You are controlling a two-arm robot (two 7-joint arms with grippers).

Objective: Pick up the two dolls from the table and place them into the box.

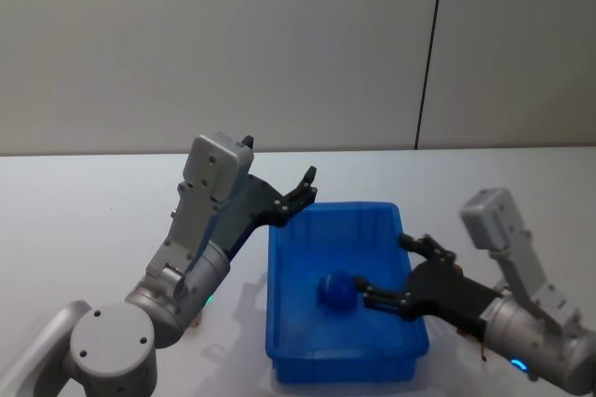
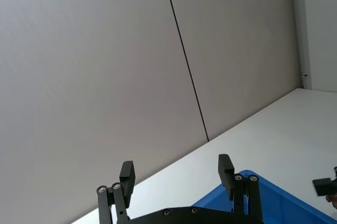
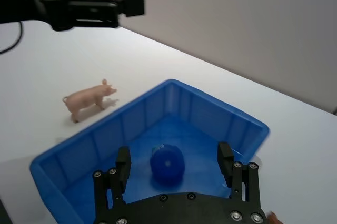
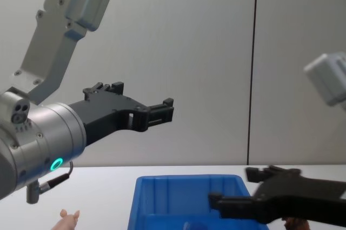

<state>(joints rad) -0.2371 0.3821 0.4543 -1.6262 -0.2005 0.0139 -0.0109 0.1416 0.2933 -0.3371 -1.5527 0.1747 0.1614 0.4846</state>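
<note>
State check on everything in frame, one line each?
left gripper: open, empty, raised near the box's far left corner.
right gripper: open, empty, over the box.
pig doll: standing on the table, outside the box.
brown doll: mostly hidden under the right arm, outside the box.
box: upright, holds a blue round object, no dolls.

The box point(image 3: 105, 134) is smooth blue plastic with a slight sheen. The pig point(image 3: 88, 99) looks like matt pink plastic or rubber. The table point(image 3: 47, 61) is matt white. The left gripper point(image 2: 176, 171) and right gripper point(image 3: 174, 155) are matt black.
</note>
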